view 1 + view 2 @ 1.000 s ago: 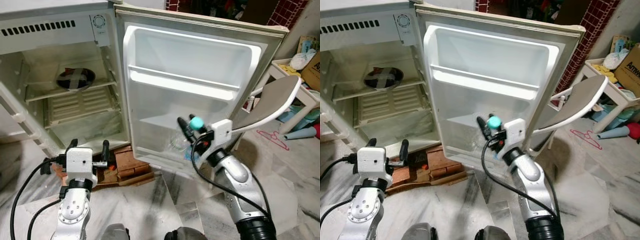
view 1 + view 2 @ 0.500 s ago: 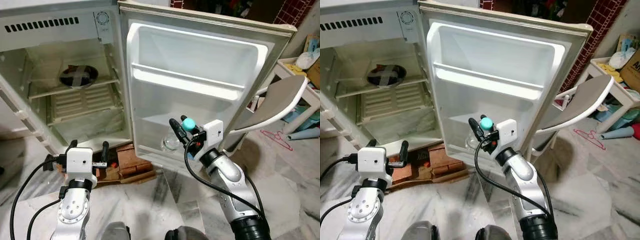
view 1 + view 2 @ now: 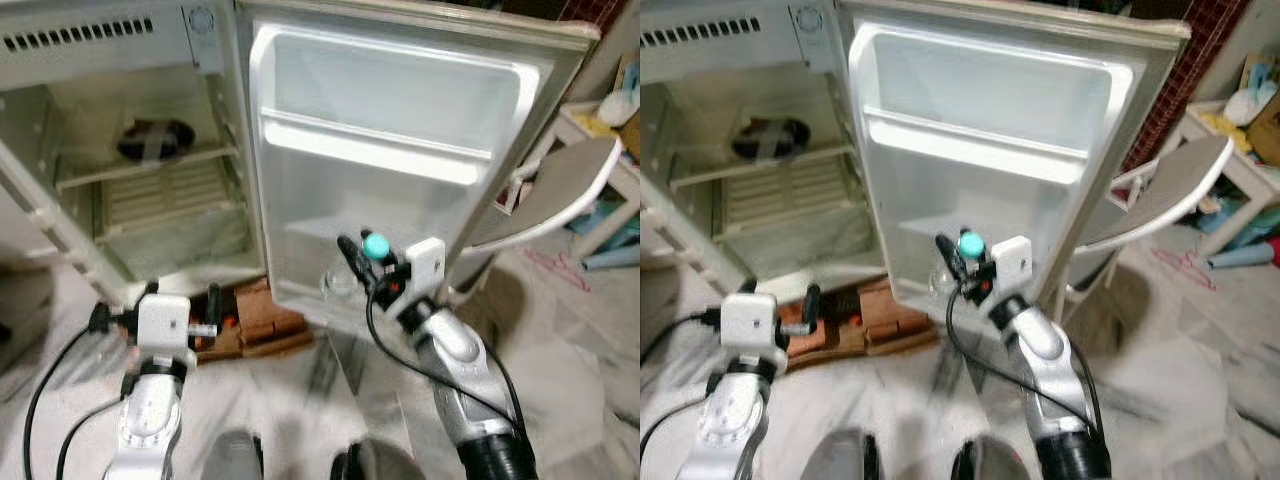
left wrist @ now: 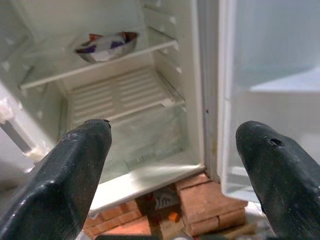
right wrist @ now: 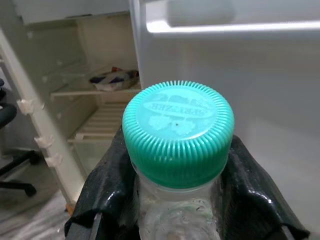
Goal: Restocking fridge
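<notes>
Fridge [image 3: 150,150] stands open on a stack of bricks [image 3: 262,322], its door [image 3: 400,150] swung wide toward the robot's right. Held up in front of the lower part of that door, the right end effector [image 3: 362,262] pinches a clear plastic bottle [image 5: 176,210] just below its teal ribbed cap [image 5: 178,131], one black finger pressed against each side of the neck; the bottle's body hangs below the grip, close to the door's lowest shelf, though whether it touches the shelf cannot be told. Inside the cabinet, a bowl [image 4: 106,45] with wrapped contents sits on the upper shelf, above a slatted white shelf [image 4: 120,92]. The left end effector [image 3: 180,305] is held low in front of the fridge's open cabinet, its two fingers [image 4: 70,165] spread well apart with nothing between them. Beyond the door, to the right, a grey-seated chair [image 3: 555,195] stands on the marble floor [image 3: 560,340].
</notes>
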You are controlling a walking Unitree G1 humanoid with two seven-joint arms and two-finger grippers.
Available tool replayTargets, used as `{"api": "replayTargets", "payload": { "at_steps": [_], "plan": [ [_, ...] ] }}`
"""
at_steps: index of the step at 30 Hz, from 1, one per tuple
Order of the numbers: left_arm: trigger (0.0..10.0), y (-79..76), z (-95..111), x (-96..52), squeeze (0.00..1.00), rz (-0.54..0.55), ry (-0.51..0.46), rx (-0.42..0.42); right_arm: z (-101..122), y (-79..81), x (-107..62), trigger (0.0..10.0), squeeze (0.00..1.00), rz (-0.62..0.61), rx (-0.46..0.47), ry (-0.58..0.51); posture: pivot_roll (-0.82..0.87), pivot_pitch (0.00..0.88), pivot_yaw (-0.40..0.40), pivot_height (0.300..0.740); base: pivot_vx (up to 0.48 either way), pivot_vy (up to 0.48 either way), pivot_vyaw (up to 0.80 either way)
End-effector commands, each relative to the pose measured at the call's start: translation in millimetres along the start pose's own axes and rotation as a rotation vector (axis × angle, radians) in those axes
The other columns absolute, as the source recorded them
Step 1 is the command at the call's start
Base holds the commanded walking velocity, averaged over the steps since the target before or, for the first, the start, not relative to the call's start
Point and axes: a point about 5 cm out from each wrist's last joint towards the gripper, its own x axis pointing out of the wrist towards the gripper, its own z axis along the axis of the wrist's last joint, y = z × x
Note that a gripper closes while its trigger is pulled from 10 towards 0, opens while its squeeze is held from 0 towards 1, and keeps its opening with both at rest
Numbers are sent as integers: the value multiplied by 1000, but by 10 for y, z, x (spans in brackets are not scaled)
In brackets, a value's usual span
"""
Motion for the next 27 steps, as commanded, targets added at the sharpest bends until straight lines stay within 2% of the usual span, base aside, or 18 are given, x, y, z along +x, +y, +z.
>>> {"api": "replayTargets", "payload": {
  "at_steps": [1, 6, 10, 15, 20, 24, 27],
  "plan": [
    [10000, 5, -2, -22, 0, -2, 7, 7, 38, -8, 13, 10000, 0, 2, -17, -19, 134, 109, -36, 640, 0, 0, 0],
    [10000, -1, -9, -29, 0, -4, 11, 7, 37, 7, 27, 10000, 0, 4, -13, -27, 137, 109, -37, 635, 0, 0, 0],
    [10000, -65, -16, -43, 0, -38, 13, 17, 5, 30, 24, 10000, 0, 8, -9, -18, 138, 106, -44, 635, 0, 0, 0],
    [10000, -54, -12, -37, 0, -35, 19, 4, -13, 9, 13, 10000, 0, 1, -21, -14, 138, 108, -42, 635, 0, 0, 0],
    [10000, 16, 44, 15, 0, 1, -1, 10, 40, -7, 49, 10000, 0, -6, -36, -39, 134, 112, -39, 635, 0, 0, 0],
    [10000, 182, 187, 199, 0, 46, -48, 28, 96, 1, 135, 10000, 0, -3, -55, -68, 139, 141, -56, 635, 0, 0, 0],
    [10000, 233, 211, 220, 0, 43, -59, 32, 120, 3, 154, 10000, 0, -11, -62, -84, 139, 160, -55, 635, 0, 0, 0]
  ]
}}
